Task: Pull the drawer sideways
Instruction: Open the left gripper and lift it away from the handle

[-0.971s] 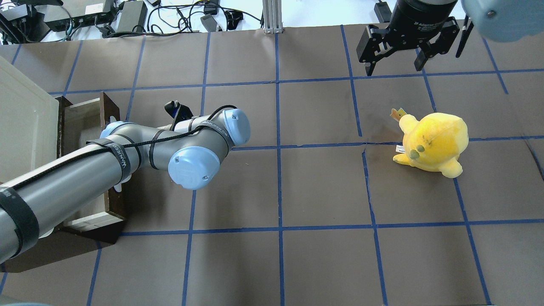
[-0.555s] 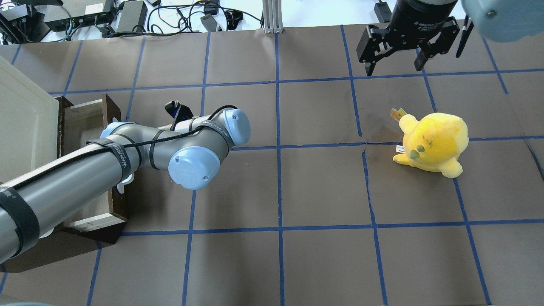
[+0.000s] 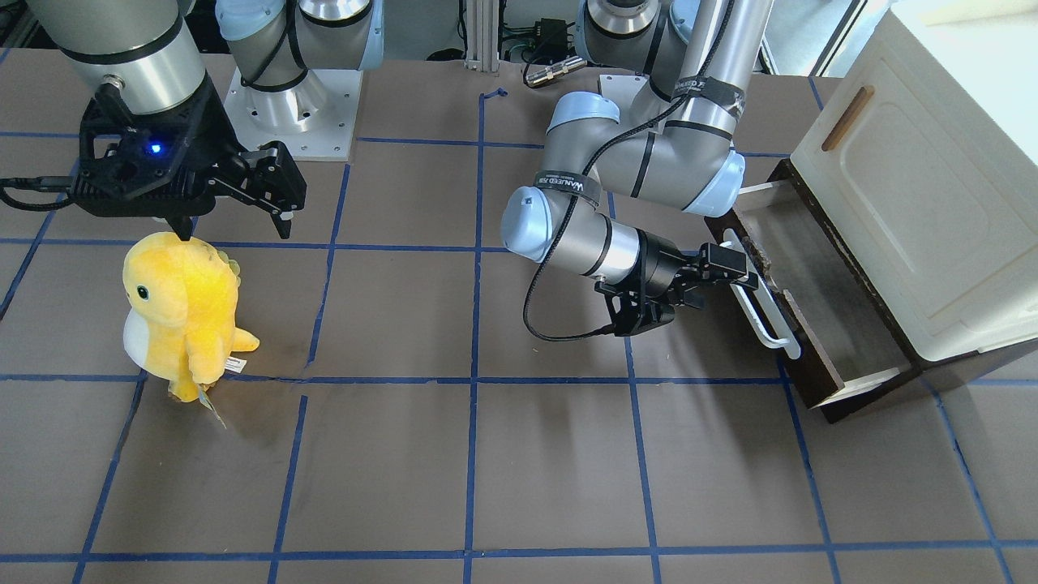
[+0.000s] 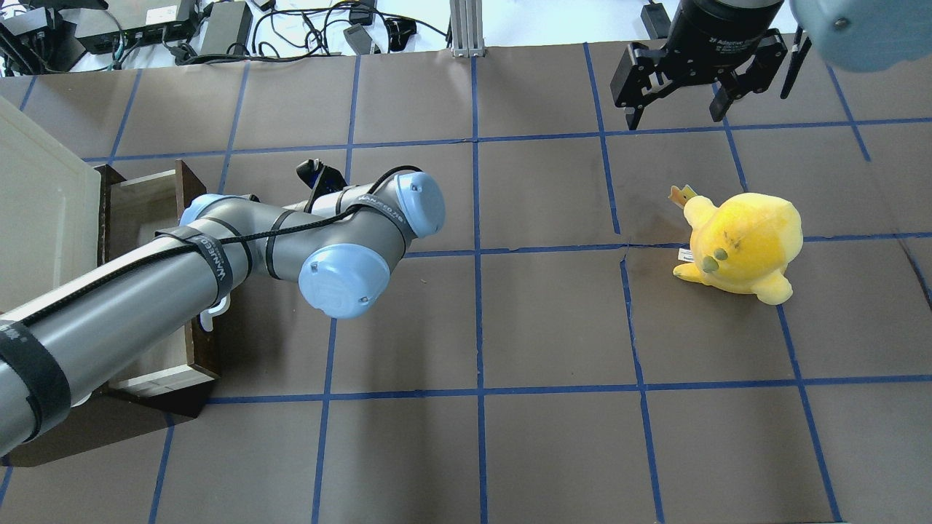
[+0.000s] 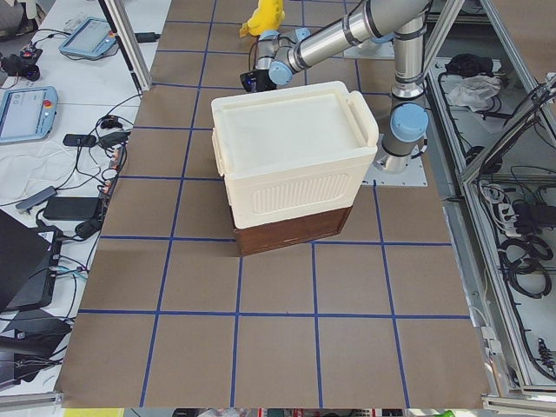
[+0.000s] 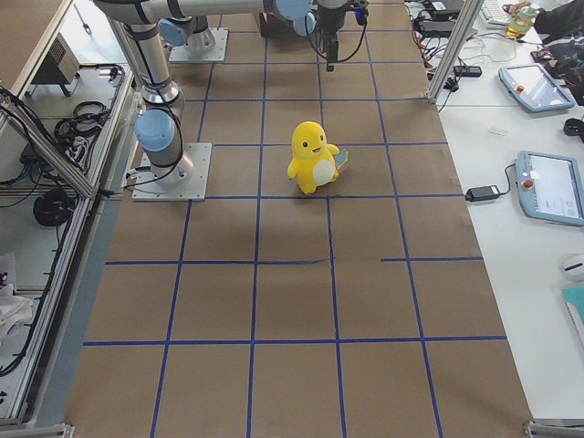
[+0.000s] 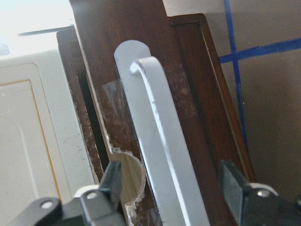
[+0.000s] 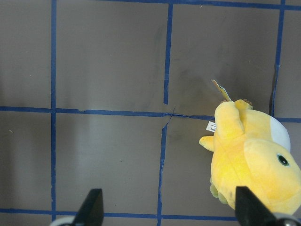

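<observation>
The drawer (image 3: pixel 815 304) stands partly pulled out under the cream cabinet (image 3: pixel 916 203) at the tabletop's (image 3: pixel 486 454) left end, the left tool (image 3: pixel 730 280) spread around its white handle (image 3: pixel 766 320), the right tool (image 4: pixel 673 116) also spread.

The table (image 4: pixel 553 320), covered in what looks like brown paper gridded with blue tape, carries a cream-white cabinet (image 3: pixel 916 203) on a dark brown base at one end. A yellow plush toy (image 4: pixel 743 244) stands well apart from the cabinet, toward the opposite end.
</observation>
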`<state>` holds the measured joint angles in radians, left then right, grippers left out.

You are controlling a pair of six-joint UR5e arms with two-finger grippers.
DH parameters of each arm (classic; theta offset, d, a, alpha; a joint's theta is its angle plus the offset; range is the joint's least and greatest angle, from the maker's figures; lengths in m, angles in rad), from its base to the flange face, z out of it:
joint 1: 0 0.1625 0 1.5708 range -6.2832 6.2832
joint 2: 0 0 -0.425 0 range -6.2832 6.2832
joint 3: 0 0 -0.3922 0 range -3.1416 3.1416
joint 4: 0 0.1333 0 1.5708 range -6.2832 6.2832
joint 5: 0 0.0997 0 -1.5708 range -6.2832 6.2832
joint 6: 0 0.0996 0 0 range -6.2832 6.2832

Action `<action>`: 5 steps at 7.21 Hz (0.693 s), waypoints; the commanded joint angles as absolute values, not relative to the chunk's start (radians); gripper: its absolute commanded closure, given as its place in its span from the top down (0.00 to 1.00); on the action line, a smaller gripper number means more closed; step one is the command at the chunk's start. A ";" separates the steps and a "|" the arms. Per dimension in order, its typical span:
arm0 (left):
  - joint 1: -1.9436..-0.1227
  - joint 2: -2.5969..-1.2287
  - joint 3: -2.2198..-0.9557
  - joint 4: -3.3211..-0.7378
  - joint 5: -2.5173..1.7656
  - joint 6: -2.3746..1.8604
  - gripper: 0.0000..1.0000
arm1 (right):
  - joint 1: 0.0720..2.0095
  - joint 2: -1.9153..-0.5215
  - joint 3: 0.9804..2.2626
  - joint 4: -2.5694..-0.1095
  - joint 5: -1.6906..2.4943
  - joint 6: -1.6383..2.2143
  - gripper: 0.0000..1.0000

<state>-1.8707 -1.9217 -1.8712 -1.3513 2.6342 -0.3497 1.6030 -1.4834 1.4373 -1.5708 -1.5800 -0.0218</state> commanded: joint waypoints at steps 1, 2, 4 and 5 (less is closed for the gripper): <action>-1.888 -1.884 -1.725 -1.379 2.365 -0.282 1.00 | 1.603 -1.483 1.437 -1.571 -1.580 -0.021 1.00; -1.887 -1.837 -1.673 -1.482 2.251 -0.276 1.00 | 1.603 -1.483 1.437 -1.571 -1.580 -0.021 1.00; -1.861 -1.743 -1.606 -1.517 1.951 -0.175 1.00 | 1.603 -1.483 1.437 -1.571 -1.580 -0.021 1.00; -1.836 -1.689 -1.603 -1.511 1.878 -0.146 1.00 | 1.603 -1.483 1.437 -1.571 -1.580 -0.021 1.00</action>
